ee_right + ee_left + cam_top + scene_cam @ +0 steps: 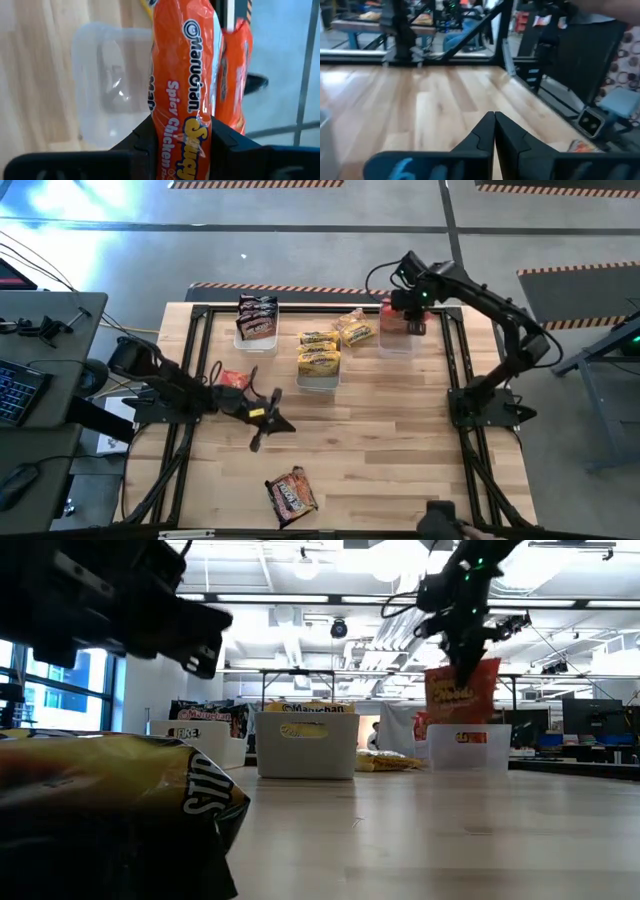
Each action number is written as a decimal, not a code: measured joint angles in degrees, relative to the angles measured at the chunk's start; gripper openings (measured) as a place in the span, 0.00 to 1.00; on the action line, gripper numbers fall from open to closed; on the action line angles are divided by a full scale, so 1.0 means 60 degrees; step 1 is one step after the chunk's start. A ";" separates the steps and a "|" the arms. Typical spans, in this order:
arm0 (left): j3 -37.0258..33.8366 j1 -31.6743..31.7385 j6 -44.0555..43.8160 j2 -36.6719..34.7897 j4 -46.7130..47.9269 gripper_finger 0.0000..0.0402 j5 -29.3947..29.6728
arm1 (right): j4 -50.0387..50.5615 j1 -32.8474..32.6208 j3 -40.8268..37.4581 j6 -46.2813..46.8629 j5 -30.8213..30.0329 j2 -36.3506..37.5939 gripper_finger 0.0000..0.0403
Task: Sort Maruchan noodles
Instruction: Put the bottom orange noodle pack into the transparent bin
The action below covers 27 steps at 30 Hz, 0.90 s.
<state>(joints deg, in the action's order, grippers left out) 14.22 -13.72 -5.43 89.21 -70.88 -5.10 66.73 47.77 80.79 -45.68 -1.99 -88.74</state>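
Observation:
My right gripper [405, 312] hangs over the far-right clear bin [395, 340], shut on a red-orange Maruchan packet [462, 690]. A second red-orange packet [235, 75] stands in that bin [107, 85]. The far-left bin [256, 332] holds dark packets [257, 312], and the middle bin [319, 373] holds yellow ones [319, 352]. Loose on the table lie a yellow packet [355, 328], a red-orange one [233, 379] and a dark one [290, 495]. My left gripper [268, 420] is shut and empty [494, 122], low over the table's left middle. My right gripper pinches the red-orange packet between its two fingers [142, 140], across the packet's flat faces near its upper end [182, 125]. The fingers come from above, pointing down. The packet hangs upright below them [462, 700], lifted clear over the far-right bin [470, 745].
A black frame [190, 360] runs around the table's edges. The dark packet [100, 810] near the near edge fills the low view's foreground. Bare wood [390, 440] spans the table's middle and right. A desk with a keyboard [20, 390] stands left of the table.

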 joint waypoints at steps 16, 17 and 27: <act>-0.0241 0.0624 0.0248 0.0000 -0.0028 0.00 -0.0029 | -0.0441 0.0081 -0.0006 -0.0467 0.0351 -0.1282 0.21; -0.0241 0.0624 0.0236 0.0000 -0.0025 0.00 -0.0029 | -0.0440 0.0105 -0.0007 -0.0445 0.0339 -0.1341 0.21; -0.0239 0.0624 0.0192 0.0000 -0.0026 0.00 -0.0025 | -0.0634 0.0098 -0.0007 0.0171 0.0257 -0.1969 0.22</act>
<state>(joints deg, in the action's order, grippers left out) 12.79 -9.98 -4.27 89.21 -71.03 -5.26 62.92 48.36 80.75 -44.65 -0.45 -100.55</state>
